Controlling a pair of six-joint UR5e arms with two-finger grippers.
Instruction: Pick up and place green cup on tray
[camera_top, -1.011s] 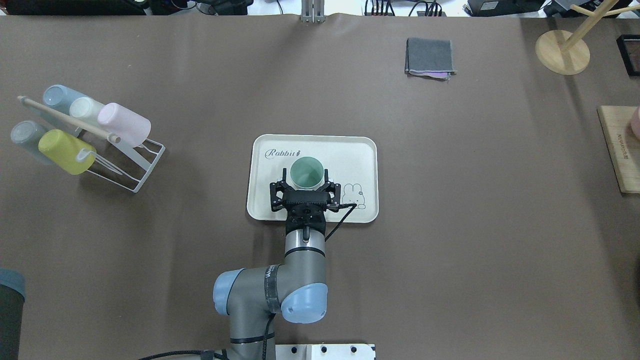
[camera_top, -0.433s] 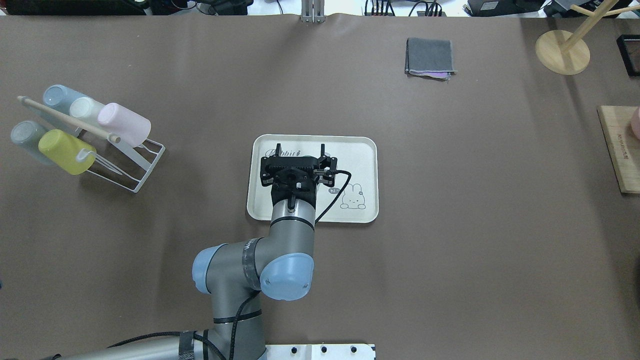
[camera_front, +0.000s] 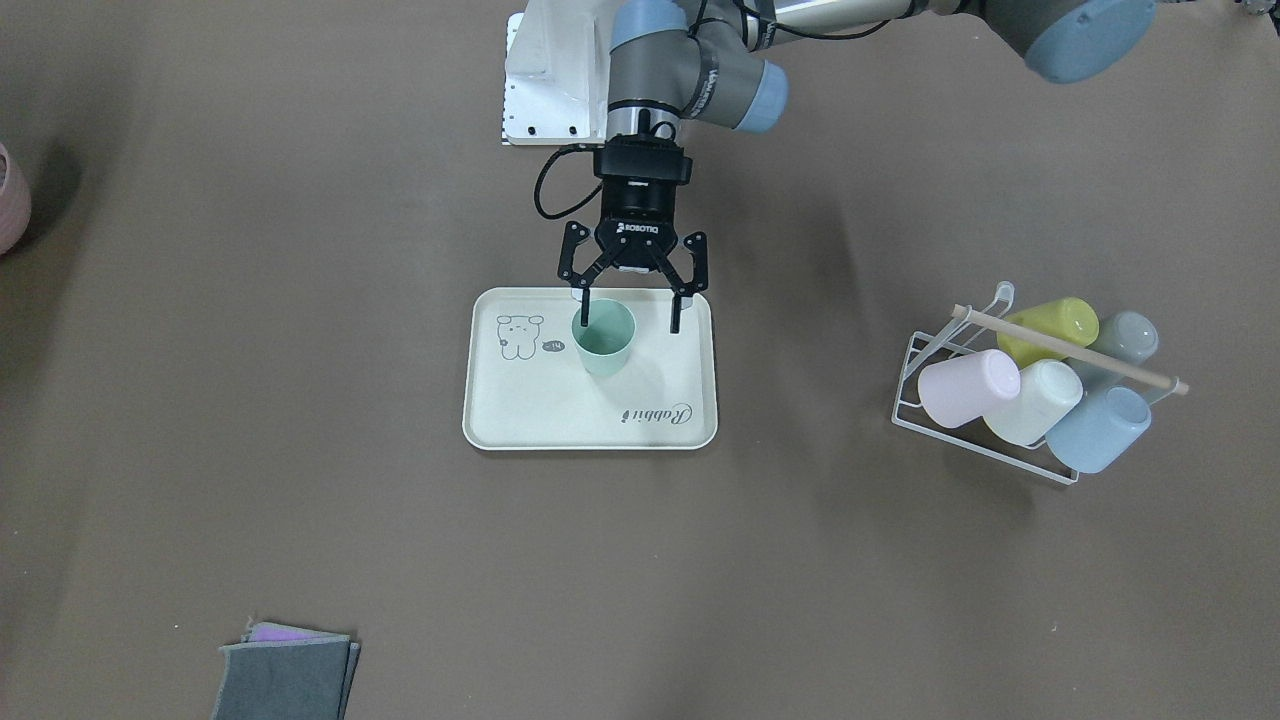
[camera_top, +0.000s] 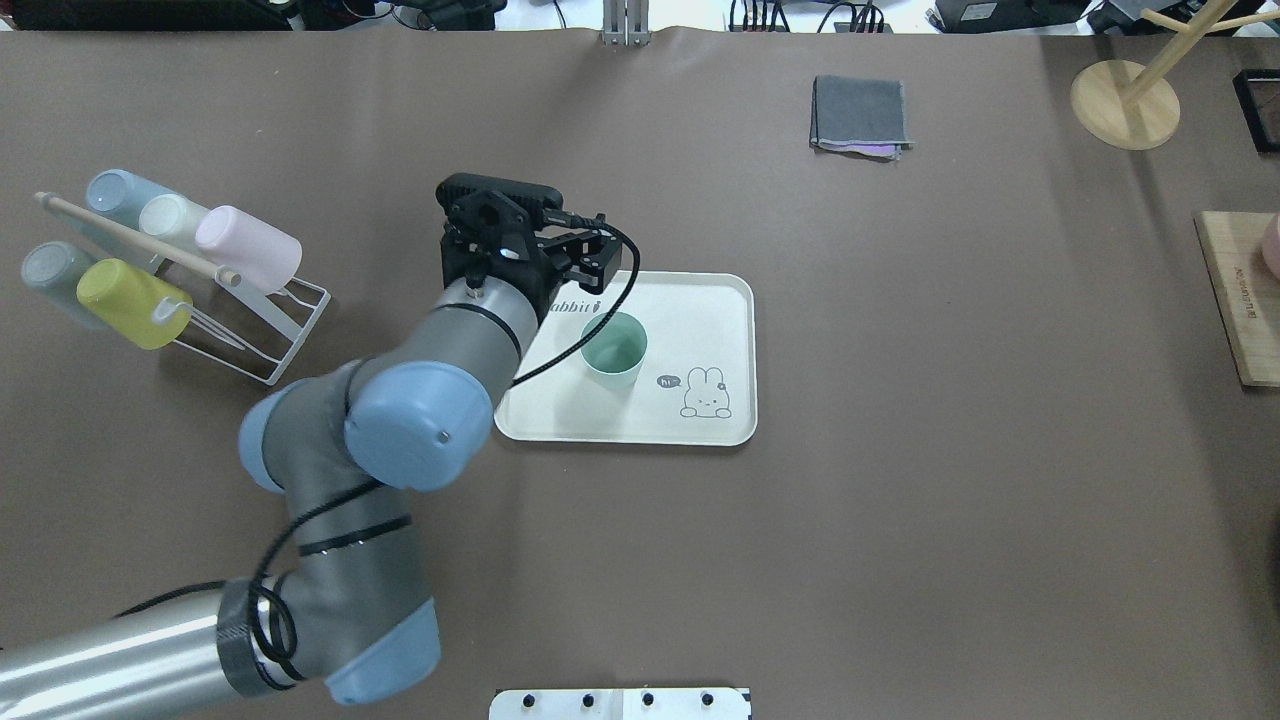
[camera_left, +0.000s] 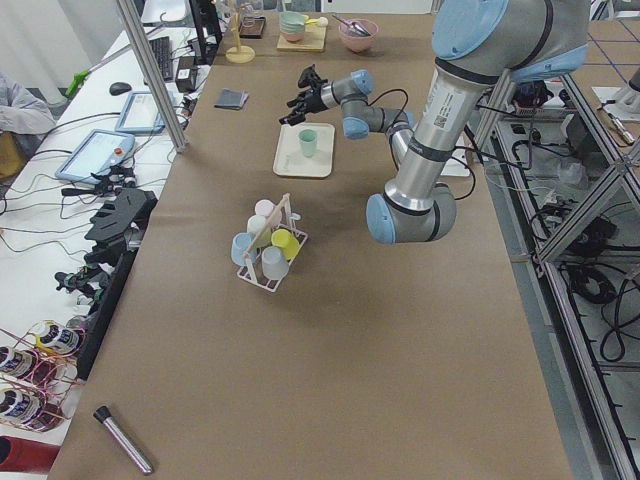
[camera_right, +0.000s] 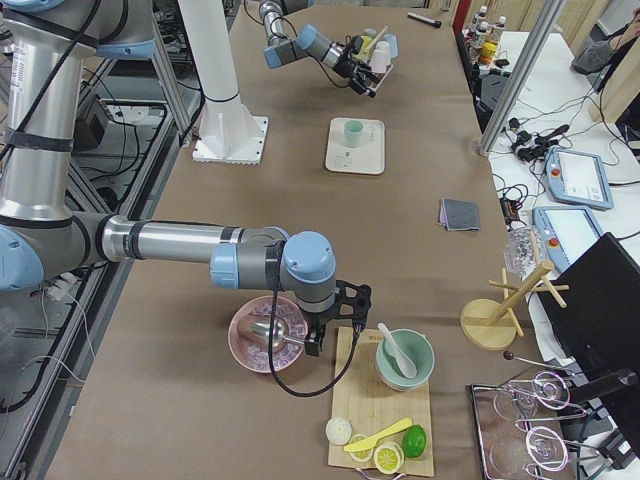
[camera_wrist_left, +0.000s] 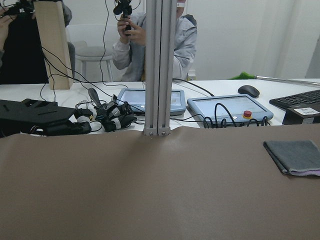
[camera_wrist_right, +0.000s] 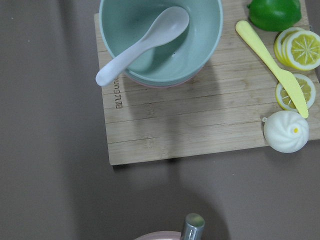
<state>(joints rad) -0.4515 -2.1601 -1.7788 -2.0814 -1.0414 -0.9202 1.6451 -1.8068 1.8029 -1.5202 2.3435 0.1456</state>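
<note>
five spare cups lie on their sides in the wire rack (camera_top: 270, 340) at the far left, the lime cup (camera_top: 130, 300) among them. they are well apart from the work, so probably just stored there. next comes the left gripper (camera_front: 630, 322), its fingers spread wide and empty. from across the table one fingertip overlaps the rim of the green cup (camera_top: 614, 348) and the other hangs clear beside it. the camera behind the robot instead shows the wrist up off the far left corner of the tray (camera_top: 715, 300), so the views disagree on where it hangs. either way nothing is gripped, which reads as a release. the green cup stands upright, mouth up, near the tray's middle between the script and the little drawing. it sits well inside the raised rim, a steady spot, and the task looks done. further right a folded grey cloth (camera_top: 860, 112) lies apart. the right gripper (camera_right: 335, 325) sits by a pink bowl (camera_right: 262, 335) and wooden board (camera_top: 1235, 300), seemingly parked; i cannot tell whether it is spread or closed.
</note>
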